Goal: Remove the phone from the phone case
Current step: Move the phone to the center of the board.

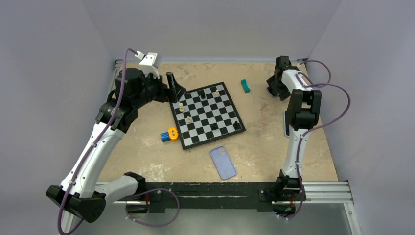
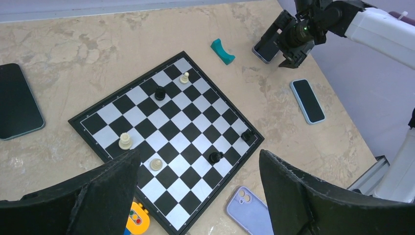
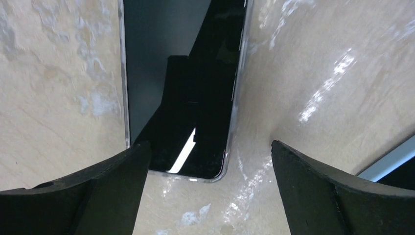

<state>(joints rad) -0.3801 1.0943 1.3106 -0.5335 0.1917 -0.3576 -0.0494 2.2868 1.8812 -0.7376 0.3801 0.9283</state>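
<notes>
A phone in a clear case (image 3: 181,83) lies screen up on the table. My right gripper (image 3: 210,144) is open just above its near end, with one finger (image 3: 98,191) over a corner and the other off to the side. In the top view this gripper (image 1: 272,89) is at the far right and hides that phone. An empty lavender phone case (image 1: 223,162) lies near the front, and it also shows in the left wrist view (image 2: 249,210). My left gripper (image 2: 198,154) is open and empty above the chessboard (image 1: 208,115).
A phone in a light blue case (image 2: 307,100) lies right of the board and a black phone (image 2: 17,100) lies left of it. A teal piece (image 1: 245,86) sits far right of the board. A blue and orange toy (image 1: 169,134) sits at its left. Several chess pieces stand on the board.
</notes>
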